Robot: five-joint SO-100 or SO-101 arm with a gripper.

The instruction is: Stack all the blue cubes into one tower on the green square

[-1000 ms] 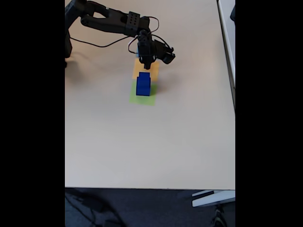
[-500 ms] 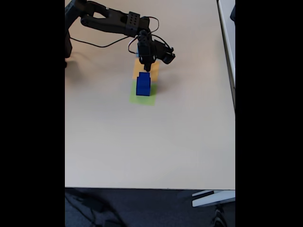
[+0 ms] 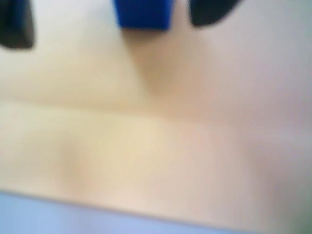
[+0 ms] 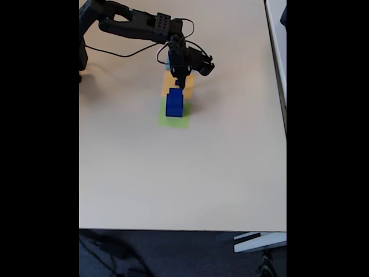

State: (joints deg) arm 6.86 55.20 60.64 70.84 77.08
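A dark blue tower (image 4: 174, 103) stands on the green square (image 4: 172, 119), near the table's far middle, and a separate blue cube on the orange square. My gripper (image 4: 179, 81) hangs low just behind the tower, over the orange square (image 4: 172, 84). In the blurred wrist view, the separate blue cube (image 3: 144, 13) sits at the upper edge between two dark fingertips (image 3: 16, 25). My gripper (image 3: 113, 18) is open there, with a gap on each side of the cube.
The arm reaches in from the table's top left, with its base (image 4: 83, 40) at the left edge. A pale blue strip (image 3: 97, 219) runs along the bottom of the wrist view. Bare tan tabletop (image 4: 184, 179) spreads in front of the tower.
The arm has shifted very slightly down and to the right in the picture. The tower has stayed where it was.
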